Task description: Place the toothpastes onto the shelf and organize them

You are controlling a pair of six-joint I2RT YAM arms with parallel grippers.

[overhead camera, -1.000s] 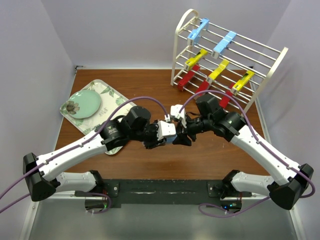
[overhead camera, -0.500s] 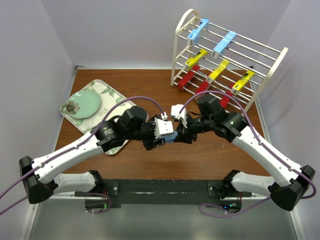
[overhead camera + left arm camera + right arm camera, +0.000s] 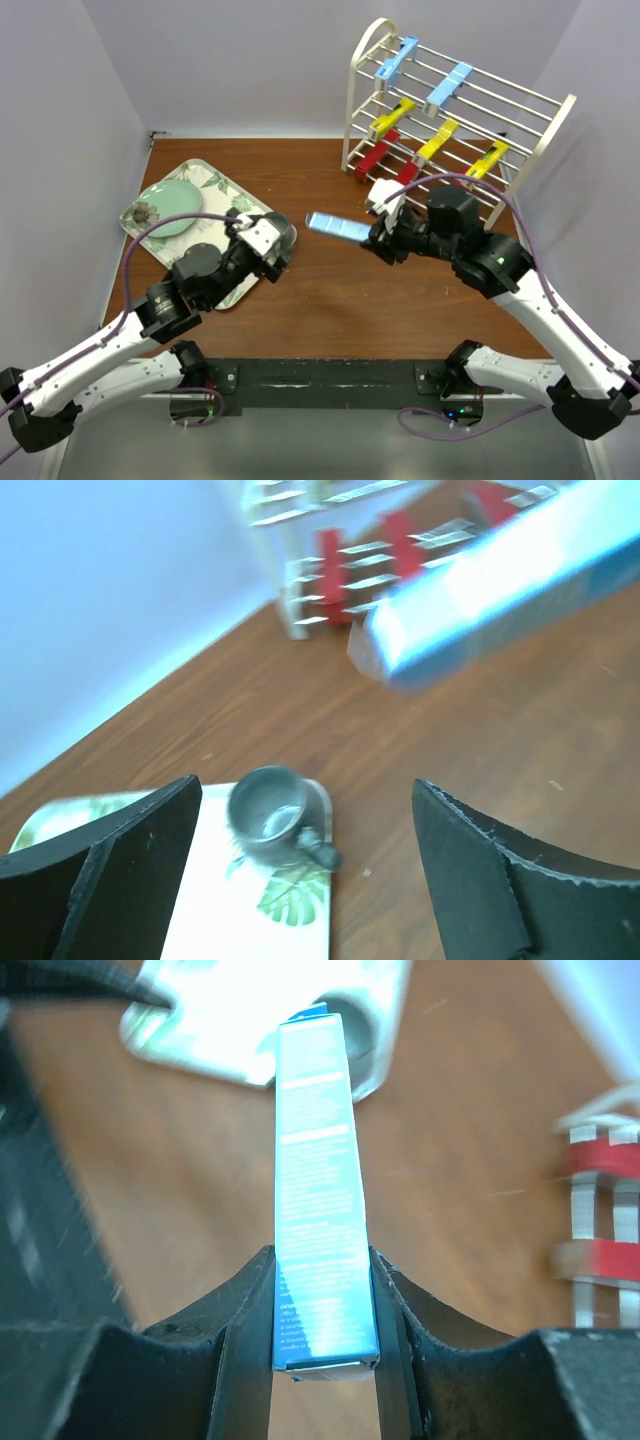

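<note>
My right gripper (image 3: 383, 240) (image 3: 322, 1330) is shut on one end of a light blue toothpaste box (image 3: 338, 227) (image 3: 318, 1210), held above the table with its free end pointing left. The shelf (image 3: 540, 140) stands at the back right. It carries two blue boxes (image 3: 449, 87) on the top tier, three yellow ones (image 3: 437, 141) on the middle tier and three red ones (image 3: 378, 155) at the bottom. My left gripper (image 3: 275, 245) (image 3: 305, 788) hangs open and empty over the tray's right corner. In the left wrist view the held blue box (image 3: 510, 590) shows blurred at the upper right.
A leaf-patterned tray (image 3: 215, 190) (image 3: 250, 910) lies at the left with a green plate (image 3: 165, 208) on it. A grey mug (image 3: 268, 815) stands on the tray's corner below my left gripper. Walls close in on the left, back and right.
The left gripper opened, let go of the blue box and drew back left over the tray. The right gripper kept the box and carried it right, towards the shelf.
</note>
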